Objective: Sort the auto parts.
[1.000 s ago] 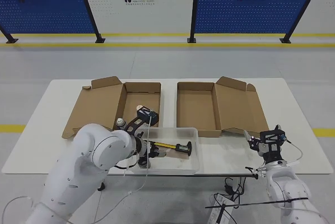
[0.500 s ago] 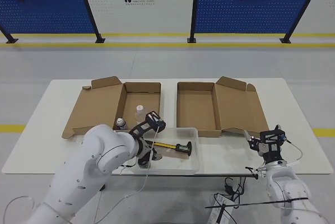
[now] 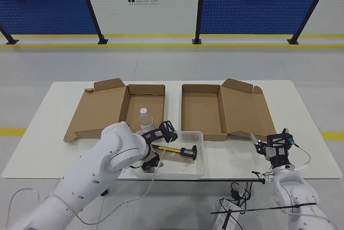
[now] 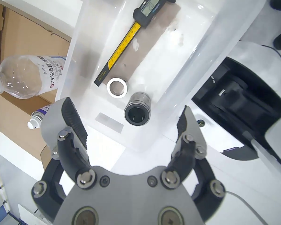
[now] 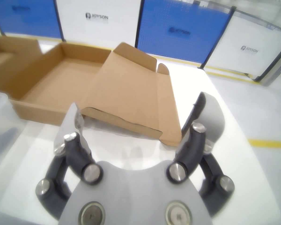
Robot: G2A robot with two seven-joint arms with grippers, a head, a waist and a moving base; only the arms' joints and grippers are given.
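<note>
A clear plastic bin (image 3: pixel 202 154) sits at the table's front edge. It holds a black and yellow digital caliper (image 4: pixel 135 28), a silver ring (image 4: pixel 117 87) and a dark cylindrical bearing (image 4: pixel 137 111). My left gripper (image 4: pixel 128 122) hangs open above the bin's near end, just over the bearing, with nothing between its fingers; in the top view the left gripper (image 3: pixel 165 135) is over the bin's left part. A clear bottle (image 3: pixel 144 119) stands in the left cardboard box (image 3: pixel 144 95), with a spray can (image 4: pixel 38 115) close by. My right gripper (image 5: pixel 138 115) stands open and empty at the front right of the table (image 3: pixel 274 144).
The right cardboard box (image 3: pixel 201 112) lies open behind the bin with its lid flap (image 3: pixel 247 112) spread to the right. The left box's flap (image 3: pixel 97 112) spreads to the left. Bare table lies between the bin and my right gripper.
My left gripper has come a little lower over the bin. The bottle now stands free in the left box. The right arm has kept still.
</note>
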